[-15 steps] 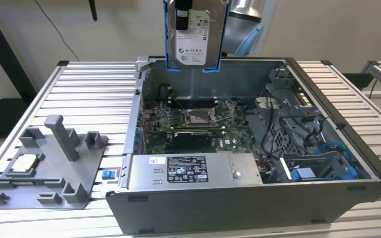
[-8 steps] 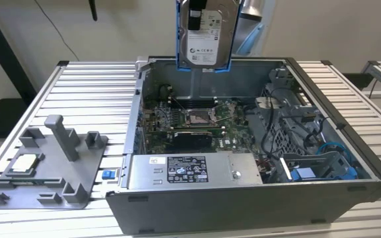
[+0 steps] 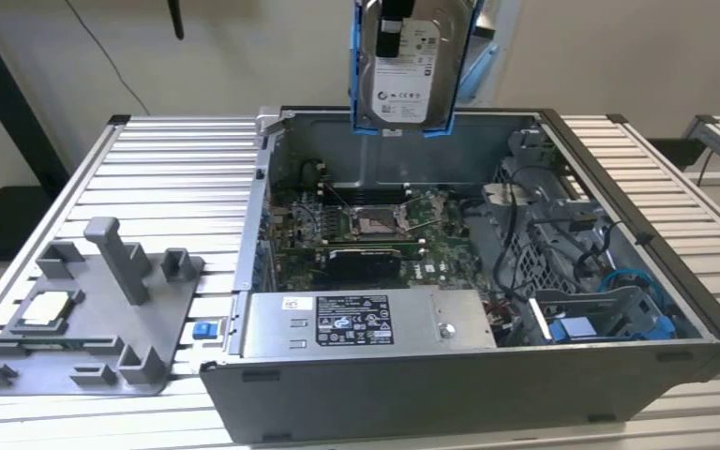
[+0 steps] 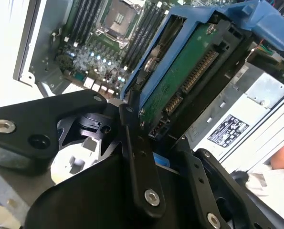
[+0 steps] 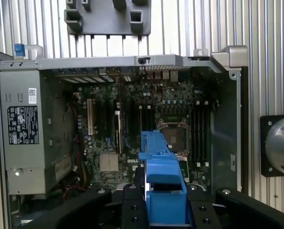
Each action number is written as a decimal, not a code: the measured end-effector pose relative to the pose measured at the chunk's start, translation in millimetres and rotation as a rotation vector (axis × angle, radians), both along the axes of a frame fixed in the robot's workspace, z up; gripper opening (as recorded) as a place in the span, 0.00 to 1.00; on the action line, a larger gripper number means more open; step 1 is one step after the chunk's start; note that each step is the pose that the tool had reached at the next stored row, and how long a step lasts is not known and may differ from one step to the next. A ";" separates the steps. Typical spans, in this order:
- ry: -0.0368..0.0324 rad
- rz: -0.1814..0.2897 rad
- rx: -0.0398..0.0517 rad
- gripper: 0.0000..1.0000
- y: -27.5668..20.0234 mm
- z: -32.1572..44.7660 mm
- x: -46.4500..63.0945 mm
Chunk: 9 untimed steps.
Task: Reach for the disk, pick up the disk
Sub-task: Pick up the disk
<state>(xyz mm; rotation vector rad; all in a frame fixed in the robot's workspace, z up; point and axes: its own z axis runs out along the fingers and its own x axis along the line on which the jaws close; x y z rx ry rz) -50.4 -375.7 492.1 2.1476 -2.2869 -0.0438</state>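
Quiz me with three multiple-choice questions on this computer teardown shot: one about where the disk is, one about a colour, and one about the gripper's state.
1. Where is the disk?
A. flat on the slatted table
B. hanging upright above the open computer case
C. seated in the case's drive bay

2. What colour is the frame around the disk?
A. red
B. yellow
C. blue

3. What state is the gripper in?
A. shut on the disk
B. open, clear of everything
C. shut with nothing in it

Answers:
1 B: the exterior view shows it in the air over the case.
2 C: blue plastic edges it in both wrist views.
3 A: the first wrist view shows black fingers on either side of the blue frame.
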 end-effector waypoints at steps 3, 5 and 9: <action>0.0000 0.000 0.0000 0.00 0.0 0.0 6.3; 0.0000 0.000 0.0001 0.00 0.0 0.0 9.8; 0.0000 0.000 0.0001 0.00 0.0 0.0 16.2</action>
